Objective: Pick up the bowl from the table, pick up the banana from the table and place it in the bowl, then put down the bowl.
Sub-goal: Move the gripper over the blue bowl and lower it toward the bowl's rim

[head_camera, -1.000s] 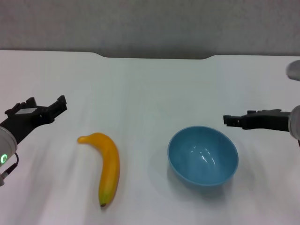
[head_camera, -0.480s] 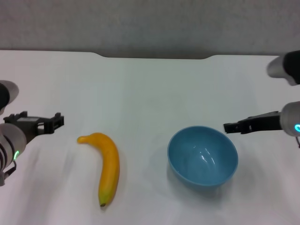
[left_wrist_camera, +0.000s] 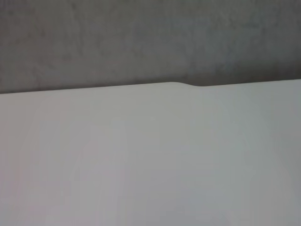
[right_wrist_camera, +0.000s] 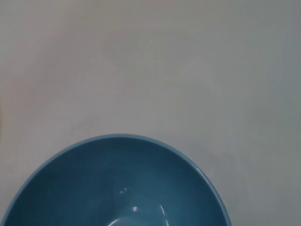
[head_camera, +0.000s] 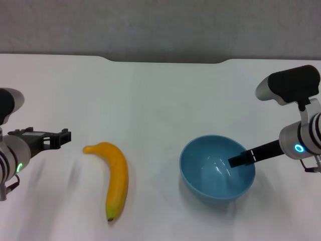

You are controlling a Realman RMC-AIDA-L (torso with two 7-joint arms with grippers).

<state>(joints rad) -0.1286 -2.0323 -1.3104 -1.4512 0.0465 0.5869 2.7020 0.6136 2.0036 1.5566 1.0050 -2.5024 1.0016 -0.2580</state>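
1. Since the earlier frames, the right gripper [head_camera: 239, 160] has dropped from beside the bowl [head_camera: 217, 167] to reach over its rim on the side facing the table's right edge; the left gripper [head_camera: 60, 138] has shifted little.
2. Bowl: sits upright on the table [head_camera: 160, 100], toward the near edge, right of centre, and is not yet lifted.
3. Handling, as judged: light, rigid, glossy plastic, likely slippery. The rim wall is the hold, one finger inside and one outside.
4. Right gripper: whether parted or closed cannot be told.
5. Banana [head_camera: 114, 178]: lies flat, well apart from the bowl, toward the left edge.
6. Left gripper: hovers just beside the banana's stem end; its finger state cannot be told either.
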